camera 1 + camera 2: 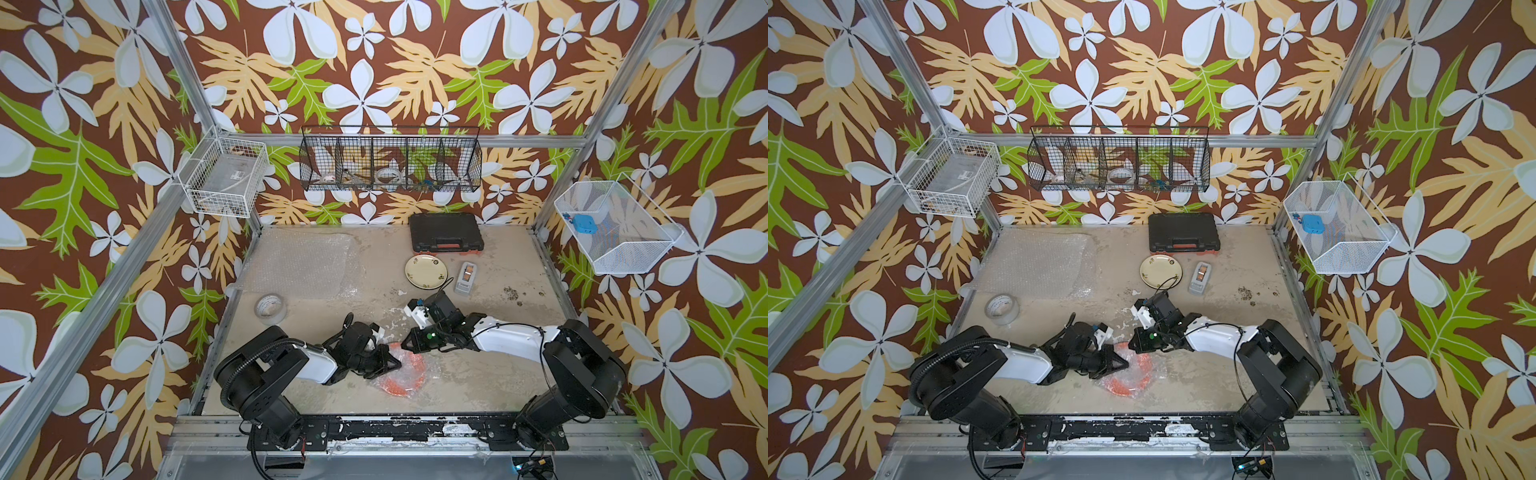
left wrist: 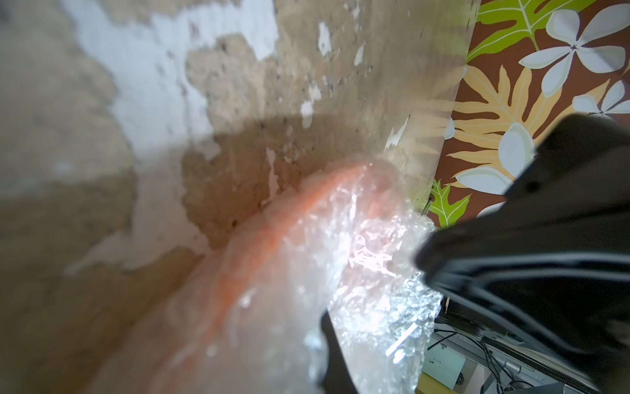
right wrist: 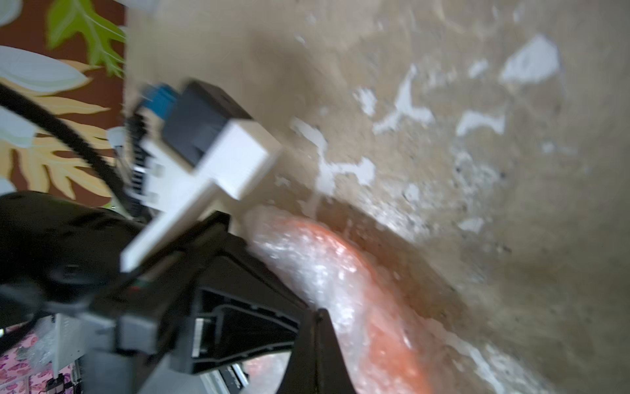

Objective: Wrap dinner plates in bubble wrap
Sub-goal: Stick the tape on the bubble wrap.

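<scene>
The orange plate (image 1: 419, 368), swathed in bubble wrap (image 1: 395, 377), lies at the table's (image 1: 478, 374) 6 o'clock, with the left gripper (image 1: 397, 363) at its 10 o'clock and the right gripper (image 1: 405, 344) at 12, both shut, the left against the film and the right above it, though I cannot tell whether either pinches it; the wrapping seems to be in its closing fold, so next comes tucking the loose edges flat.

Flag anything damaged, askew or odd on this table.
The tabletop coating is flaking into whitish patches near the middle, with dark specks toward the right edge. The bubble wrap over the orange plate lies crumpled and uneven.
</scene>
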`<state>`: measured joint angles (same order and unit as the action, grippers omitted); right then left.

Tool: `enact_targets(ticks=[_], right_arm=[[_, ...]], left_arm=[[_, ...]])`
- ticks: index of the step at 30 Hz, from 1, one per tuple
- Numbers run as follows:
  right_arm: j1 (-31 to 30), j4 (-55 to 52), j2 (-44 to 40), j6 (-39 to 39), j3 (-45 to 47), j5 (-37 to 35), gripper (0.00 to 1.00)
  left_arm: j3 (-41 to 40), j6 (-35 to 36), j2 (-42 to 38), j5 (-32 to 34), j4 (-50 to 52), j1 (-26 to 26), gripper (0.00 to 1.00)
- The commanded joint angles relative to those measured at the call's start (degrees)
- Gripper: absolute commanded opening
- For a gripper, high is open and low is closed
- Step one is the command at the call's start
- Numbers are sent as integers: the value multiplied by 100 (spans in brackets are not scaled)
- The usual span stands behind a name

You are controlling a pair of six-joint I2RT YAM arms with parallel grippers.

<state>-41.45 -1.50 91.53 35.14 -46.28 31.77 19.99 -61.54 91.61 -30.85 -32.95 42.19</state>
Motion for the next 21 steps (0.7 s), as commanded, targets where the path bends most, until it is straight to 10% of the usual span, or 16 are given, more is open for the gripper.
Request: enact_targets(ticks=[1, 7, 16, 21], right_arm=[[-16, 18, 285, -61, -134, 38, 0], [-21, -680, 961, -332, -250, -1041, 0], [-310, -43, -433, 413, 534, 594, 0], [-450, -302, 187, 321, 723, 153, 0]], left_arm=[[-39, 50, 102, 385, 1194, -4, 4], [-64, 81, -12, 430, 1323, -18, 4], [-21, 94, 84, 435, 1282, -27, 4], [-12, 107, 94, 438, 1290, -37, 4]])
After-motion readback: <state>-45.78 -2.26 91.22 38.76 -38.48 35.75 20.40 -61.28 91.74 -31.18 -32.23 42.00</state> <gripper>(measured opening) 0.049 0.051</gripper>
